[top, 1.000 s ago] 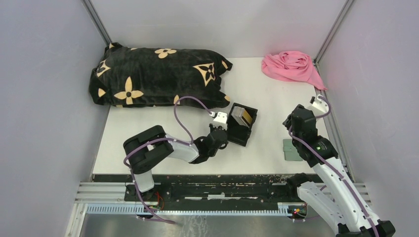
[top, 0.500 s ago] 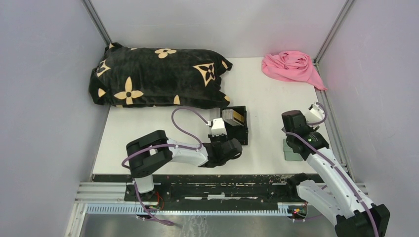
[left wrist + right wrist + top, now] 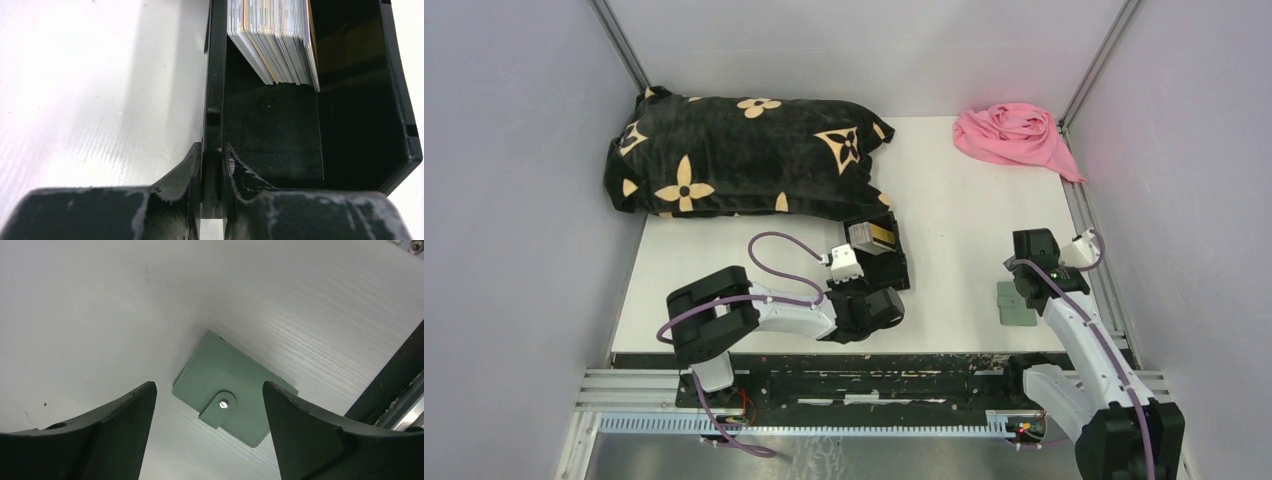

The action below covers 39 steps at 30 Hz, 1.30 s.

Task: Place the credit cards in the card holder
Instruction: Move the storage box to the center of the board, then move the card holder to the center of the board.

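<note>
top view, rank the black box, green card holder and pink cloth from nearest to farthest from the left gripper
1. black box, its wall pinched by the left gripper.
2. card holder, off to the right by the near edge.
3. pink cloth, in the far right corner.

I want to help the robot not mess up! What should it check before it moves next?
1. Does the left gripper clamp the box wall? ok.
2. Do the cards stand inside the box? ok.
3. Is the right gripper open above the holder? ok.
4. Is the holder open for cards? not ok, its snap is shut.
5. Is a card held by either gripper? not ok, none.
</note>
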{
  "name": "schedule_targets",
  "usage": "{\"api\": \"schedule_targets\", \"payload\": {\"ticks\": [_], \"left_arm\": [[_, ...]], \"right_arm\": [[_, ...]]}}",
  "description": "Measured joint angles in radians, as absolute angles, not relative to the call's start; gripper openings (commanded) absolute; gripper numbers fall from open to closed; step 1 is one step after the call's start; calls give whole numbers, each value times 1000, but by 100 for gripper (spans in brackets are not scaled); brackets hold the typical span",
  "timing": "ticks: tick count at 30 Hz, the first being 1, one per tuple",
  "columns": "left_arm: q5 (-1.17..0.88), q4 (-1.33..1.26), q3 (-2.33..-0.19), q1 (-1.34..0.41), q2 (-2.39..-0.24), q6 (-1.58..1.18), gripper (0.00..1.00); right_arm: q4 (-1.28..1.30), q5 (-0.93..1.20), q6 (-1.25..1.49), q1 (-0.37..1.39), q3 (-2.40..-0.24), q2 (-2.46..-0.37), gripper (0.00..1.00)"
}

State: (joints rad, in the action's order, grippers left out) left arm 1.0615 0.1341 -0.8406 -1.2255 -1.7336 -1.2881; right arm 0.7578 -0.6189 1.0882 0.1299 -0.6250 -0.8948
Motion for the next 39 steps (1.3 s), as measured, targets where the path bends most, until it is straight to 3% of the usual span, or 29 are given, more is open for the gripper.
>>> {"api": "schedule_targets", "payload": {"ticks": [8, 16, 20, 24, 39], "left_arm": [[1074, 179, -836, -1226, -1718, -1290, 12], [1079, 175, -836, -1226, -1713, -1269, 32], [1084, 142, -836, -1226, -1688, -1232, 50], [1099, 82, -835, -1226, -1647, -1190, 62], [1109, -113, -805, -1251, -1581, -1019, 64]], "right_arm": [[677, -466, 1100, 3, -570, -1004, 90], [598, -389, 1103, -30, -569, -1090, 92], [579, -369, 1103, -40, -566, -1113, 93], [569, -361, 1104, -46, -560, -1122, 93], [650, -348, 1106, -54, -560, -1075, 93]]}}
